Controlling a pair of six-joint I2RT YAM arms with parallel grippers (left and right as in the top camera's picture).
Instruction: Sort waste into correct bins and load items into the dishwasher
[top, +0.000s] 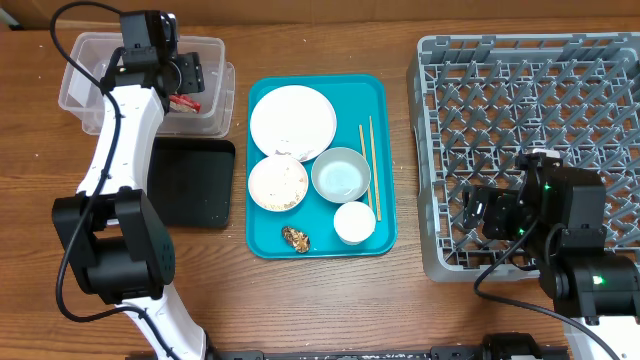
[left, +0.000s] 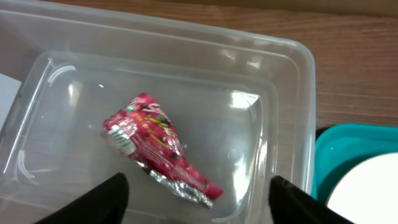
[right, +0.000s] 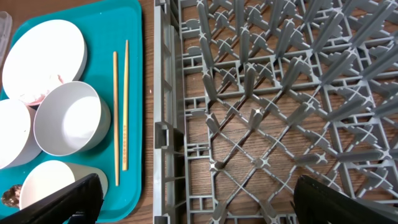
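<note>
Wood-grain brown surface (top: 330, 300) filling the overhead view edge to edge, evenly lit, grain running left to right. Nothing of the room beyond it in view.

At far left, standing on the wood, clear tub (top: 75, 75). On its floor, red wrapper (left: 155, 140), crumpled, silver foil showing at one end. Above it, left claw (left: 199, 186), spread wide and gripping nothing, one dark fingertip to either side of the wrapper.

Just below the tub in the overhead view, black tray (top: 195, 185), flat on the wood and just beside the teal tray (top: 372, 95).

On the teal tray:
- white plate (top: 292, 122) toward the top left
- white bowl (top: 278, 183) below the plate, touching its rim, holding whitish rice
- pale bluish bowl (top: 341, 175) right of the white bowl
- white cup (top: 354, 222) below the bluish bowl
- brown scrap (top: 296, 237) near the lower edge, left of the cup
- chopsticks (top: 368, 165) side by side along the right side, just beside the bluish bowl

At right, well apart from the tub, grey rack (top: 540, 90), pegs upright, brown wood visible through its grid, nothing seen loaded among the pegs. Over its left part, close to the wall facing the teal tray, right claw (right: 199, 202), likewise spread wide and empty, dark fingertips at the bottom corners of the wrist view.
</note>
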